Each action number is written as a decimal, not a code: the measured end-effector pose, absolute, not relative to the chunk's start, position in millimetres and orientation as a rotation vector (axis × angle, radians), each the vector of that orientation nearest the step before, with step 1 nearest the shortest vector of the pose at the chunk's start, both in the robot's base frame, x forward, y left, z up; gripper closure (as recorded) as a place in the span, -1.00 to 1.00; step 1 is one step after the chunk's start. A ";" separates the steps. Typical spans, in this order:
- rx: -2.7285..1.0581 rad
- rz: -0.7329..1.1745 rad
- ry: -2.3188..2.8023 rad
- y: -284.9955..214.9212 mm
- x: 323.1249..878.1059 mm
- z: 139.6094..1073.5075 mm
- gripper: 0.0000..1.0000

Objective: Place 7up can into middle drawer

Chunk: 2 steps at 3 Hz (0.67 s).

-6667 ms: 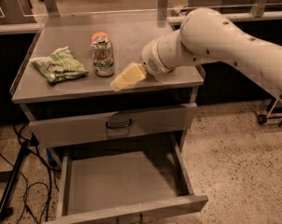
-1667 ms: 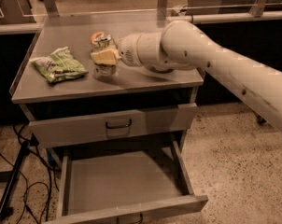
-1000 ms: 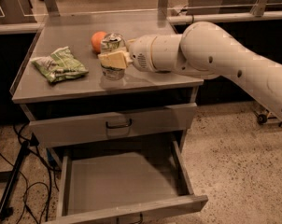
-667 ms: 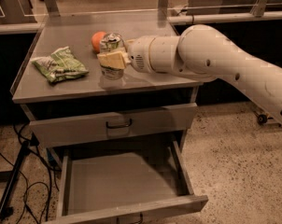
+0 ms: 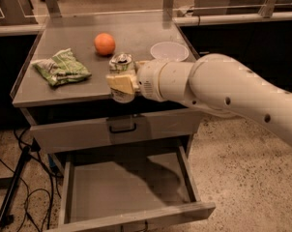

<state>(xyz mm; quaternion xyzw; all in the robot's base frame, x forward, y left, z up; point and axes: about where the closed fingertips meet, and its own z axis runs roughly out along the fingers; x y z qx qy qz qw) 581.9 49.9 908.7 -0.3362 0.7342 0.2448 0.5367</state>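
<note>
Centre of frame: two-finger gripper (image 5: 121, 83) w/ pale yellow fingers (image 5: 118, 82) is clamped on the small green and white 7up can with a silver top (image 5: 120, 62). One pad lies across the can's body, approx. mid-height. Can is upright, silver top showing above the pad, its base poking out below. It sits right at the front edge of the flat grey cabinet top (image 5: 64, 93); can't tell if the base touches the surface or hangs just off it.

Thick white robot arm (image 5: 233, 91) comes in from the right edge of the frame and runs left to the gripper.

Upper part of frame, on the cabinet top: round orange fruit (image 5: 104, 43) behind the can, well apart from it. White bowl (image 5: 169, 51) to the right of the fruit, near the right edge. Crumpled green and white snack bag (image 5: 61, 67) at left, apart from the can.

Below the top: flat grey drawer front with a black loop handle (image 5: 121, 127), closed, directly under the can.

Bottom of frame: wide shallow grey metal middle drawer (image 5: 112, 192) pulled out, bare floor, low side walls. Arm's shadow falls across its floor. Black cables (image 5: 18, 178) on the speckled floor (image 5: 247, 178) at lower left.
</note>
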 end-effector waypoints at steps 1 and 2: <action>-0.743 0.565 1.812 42.0 543.4 891.8 1.00; -0.734 0.556 1.838 35.4 533.3 880.3 1.00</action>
